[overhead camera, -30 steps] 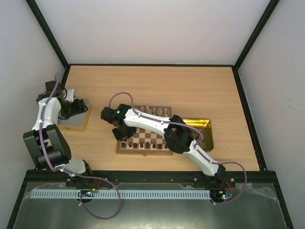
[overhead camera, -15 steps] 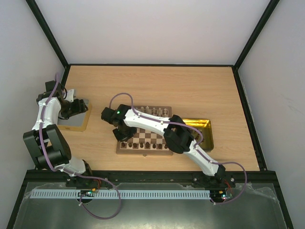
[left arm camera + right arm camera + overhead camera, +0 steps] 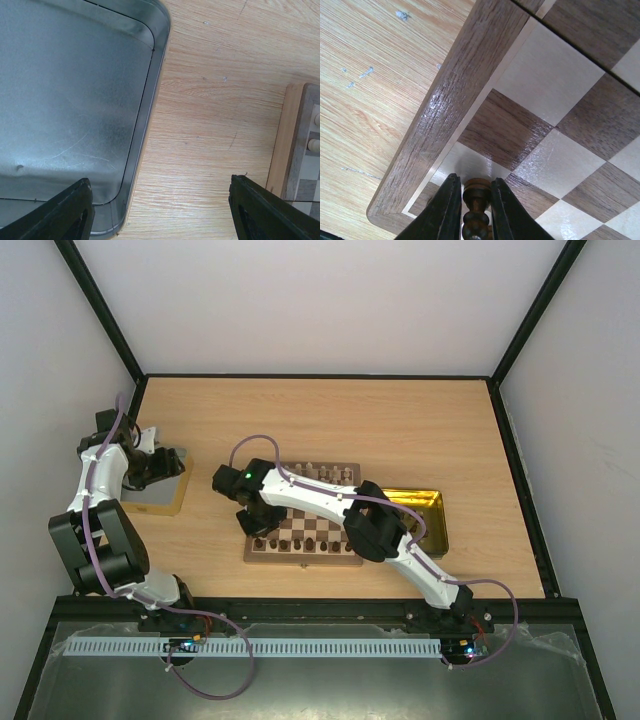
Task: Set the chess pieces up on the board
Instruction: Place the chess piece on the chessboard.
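The board (image 3: 300, 560) lies mid-table, with dark chess pieces (image 3: 300, 543) along its near rows and pale ones (image 3: 320, 470) on the far side. My right gripper (image 3: 258, 525) reaches to the board's left near corner. In the right wrist view it (image 3: 474, 192) is shut on a dark chess piece (image 3: 476, 200), whose base is on or just above a cream square beside the border (image 3: 455, 100). My left gripper (image 3: 160, 200) is open and empty at the far left, one finger (image 3: 70, 210) over a grey tray (image 3: 65, 100), the other (image 3: 260, 205) near the board's edge (image 3: 295, 140).
A shiny gold tray (image 3: 432, 502) sits right of the board, partly under the right arm. The grey tray (image 3: 160, 492) lies at the table's left edge. Bare wooden table (image 3: 330, 420) stretches behind the board. Black frame rails border the table.
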### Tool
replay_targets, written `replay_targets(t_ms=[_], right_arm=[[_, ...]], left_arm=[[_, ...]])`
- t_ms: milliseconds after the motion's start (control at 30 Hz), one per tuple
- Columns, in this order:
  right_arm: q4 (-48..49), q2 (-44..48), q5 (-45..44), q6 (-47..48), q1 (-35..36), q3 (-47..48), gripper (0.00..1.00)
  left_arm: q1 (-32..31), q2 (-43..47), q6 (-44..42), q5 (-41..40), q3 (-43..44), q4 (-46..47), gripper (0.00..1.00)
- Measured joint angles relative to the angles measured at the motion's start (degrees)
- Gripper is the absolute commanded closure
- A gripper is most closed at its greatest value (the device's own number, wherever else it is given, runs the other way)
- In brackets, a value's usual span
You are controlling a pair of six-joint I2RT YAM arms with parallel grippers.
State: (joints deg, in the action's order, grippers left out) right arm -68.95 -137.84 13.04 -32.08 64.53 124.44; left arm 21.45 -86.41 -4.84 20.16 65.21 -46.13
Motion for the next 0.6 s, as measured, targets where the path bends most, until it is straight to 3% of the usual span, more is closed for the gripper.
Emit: replay_targets(t_ms=[600], right_arm=[[0.0,0.0,0.1,0.0,0.0,0.8,0.87]], left_arm=[[0.0,0.0,0.0,0.3,0.0,0.0,0.26]])
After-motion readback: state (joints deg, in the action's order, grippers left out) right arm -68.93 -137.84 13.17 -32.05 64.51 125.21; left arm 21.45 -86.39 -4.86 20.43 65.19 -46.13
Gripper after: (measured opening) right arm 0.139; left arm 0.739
